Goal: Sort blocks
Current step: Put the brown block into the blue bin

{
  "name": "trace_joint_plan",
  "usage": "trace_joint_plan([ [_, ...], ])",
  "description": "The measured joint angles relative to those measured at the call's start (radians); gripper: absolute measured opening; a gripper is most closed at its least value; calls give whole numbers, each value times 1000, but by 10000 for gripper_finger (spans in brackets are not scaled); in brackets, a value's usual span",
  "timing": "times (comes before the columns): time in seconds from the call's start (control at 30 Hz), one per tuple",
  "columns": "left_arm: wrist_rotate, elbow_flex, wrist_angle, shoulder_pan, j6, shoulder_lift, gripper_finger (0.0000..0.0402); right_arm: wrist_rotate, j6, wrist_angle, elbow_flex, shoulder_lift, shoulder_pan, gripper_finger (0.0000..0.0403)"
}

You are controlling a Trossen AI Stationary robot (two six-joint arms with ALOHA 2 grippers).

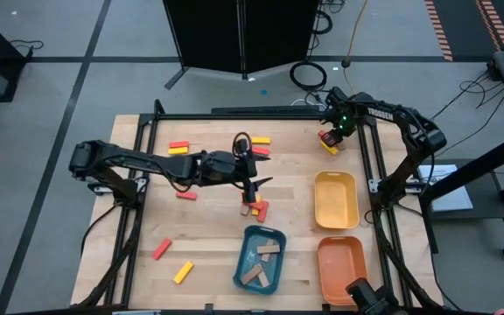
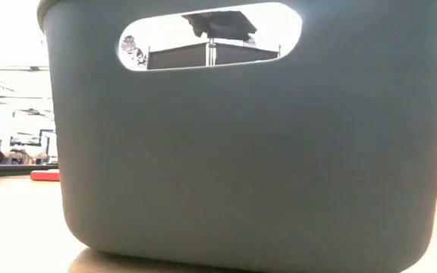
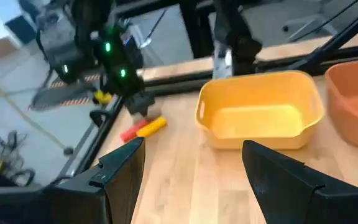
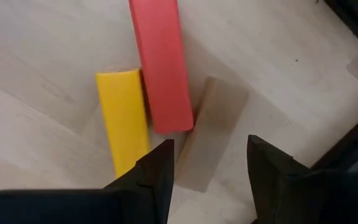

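Observation:
At the table's far right corner, my right gripper [image 4: 210,165] [image 1: 331,137] points down, open. Its fingers stand on either side of the near end of a tan block [image 4: 205,130] that lies flat on the table; I see no touch. A red block [image 4: 162,62] and a yellow block [image 4: 124,118] lie beside the tan one. My left gripper [image 3: 194,162] [image 1: 255,185] hovers open and empty over mid-table, above a small pile of blocks [image 1: 256,208]. More red and yellow blocks [image 1: 178,147] lie scattered. Tan blocks [image 1: 265,254] lie in the blue tray [image 1: 243,262].
The yellow tray [image 1: 336,199] and the orange tray [image 1: 341,267] stand along the right side. Loose blocks lie at the near left [image 1: 162,249] and the far middle [image 1: 259,144]. In the low view the blue tray's wall [image 2: 241,152] fills the picture. The table frame's posts [image 1: 370,166] stand close to my right gripper.

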Motion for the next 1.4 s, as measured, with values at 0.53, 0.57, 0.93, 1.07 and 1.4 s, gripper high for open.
trace_joint_plan([
  [0.53, 285, -454, 506, 244, -3, -335, 264, 4, 50, -13, -61, 1, 25, 128],
  [0.57, 302, -456, 508, 251, 0, -335, 264, 6, 49, -2, -78, 1, 26, 128],
  [0.93, 385, -459, 534, 295, 15, -336, 264, 32, 64, 75, -92, 14, 46, 119],
  [1.07, 391, -459, 533, 294, 15, -336, 264, 50, 66, 81, -90, 38, 49, 90],
  [1.4, 444, -458, 536, 294, -12, -336, 264, 85, 106, 85, -92, 14, 56, 18],
])
